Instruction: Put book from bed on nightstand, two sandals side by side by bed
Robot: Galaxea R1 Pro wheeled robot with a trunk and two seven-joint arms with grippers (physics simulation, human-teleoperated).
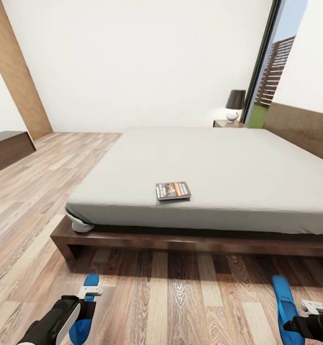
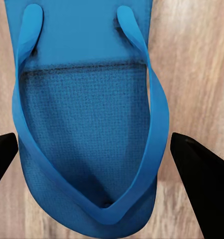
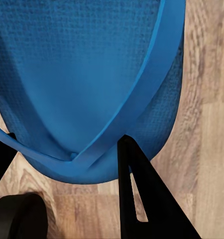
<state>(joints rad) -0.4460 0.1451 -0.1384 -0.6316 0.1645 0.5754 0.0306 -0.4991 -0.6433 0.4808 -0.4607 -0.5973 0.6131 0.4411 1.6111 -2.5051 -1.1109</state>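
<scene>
— What do the sandals look like?
— Bumpy blue foam. The left gripper [image 2: 99, 154] is spread wide around the left sandal [image 2: 87, 124]; the right gripper [image 3: 67, 164] pinches the right sandal [image 3: 87, 84].
— And the book [image 1: 173, 190]?
— Flat on the soft grey bed [image 1: 218, 167].

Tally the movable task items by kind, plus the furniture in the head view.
Blue sandals: 2 (left one, right one)
Book: 1
Bed: 1
Nightstand: 1
Lamp: 1
Low dark cabinet: 1
Total: 7
</scene>
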